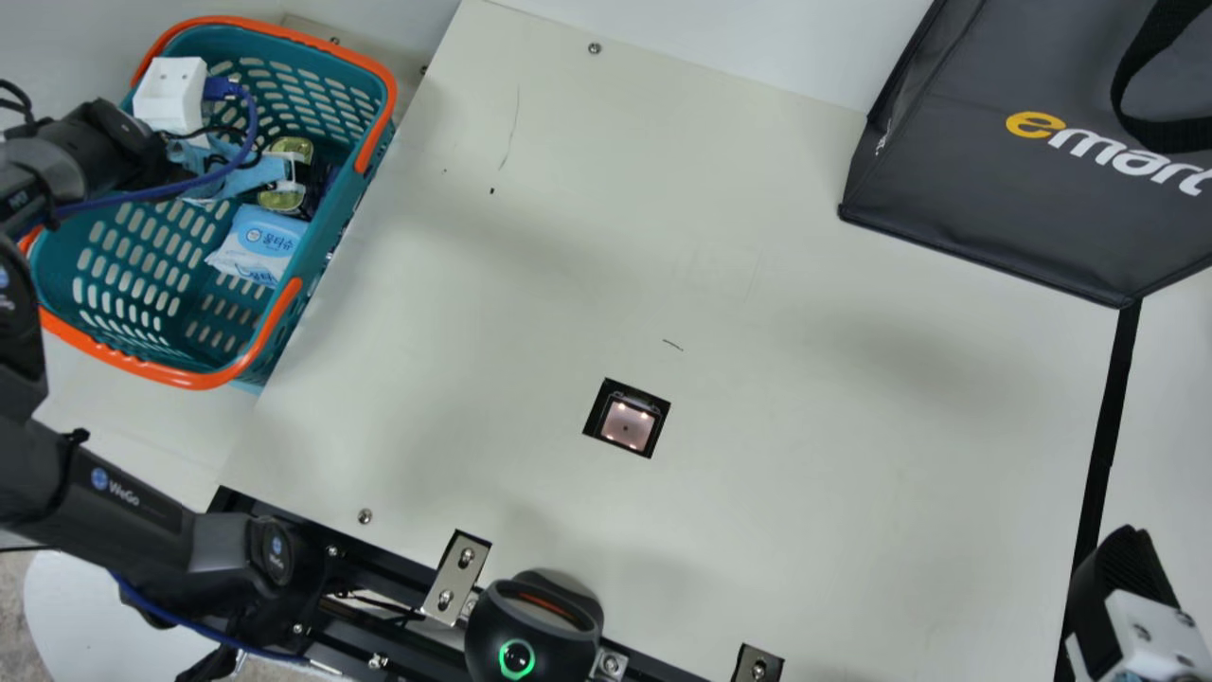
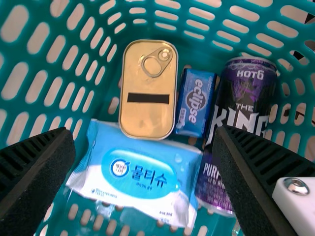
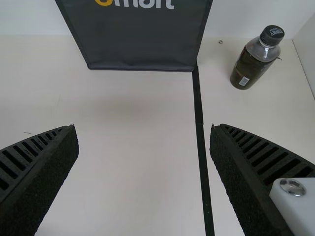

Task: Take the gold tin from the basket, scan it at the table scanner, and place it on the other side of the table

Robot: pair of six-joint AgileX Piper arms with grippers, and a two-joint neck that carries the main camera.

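Since the gold tin, upper centre of left wrist view, looks rigid but slick, pinch its long sides; your left gripper and right gripper gape.

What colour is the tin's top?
Tin's top: gold, with a black bar, clearest in the left wrist view.

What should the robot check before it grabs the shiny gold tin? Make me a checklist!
1. Gold tin in the basket, ring side up: ok.
2. Left hand open: ok.
3. Roomy space all around the tin: not ok, a wipes packet and a small blue pack crowd it.
4. Left hand low enough to grab: cannot tell.
5. Scanner uncovered: ok.
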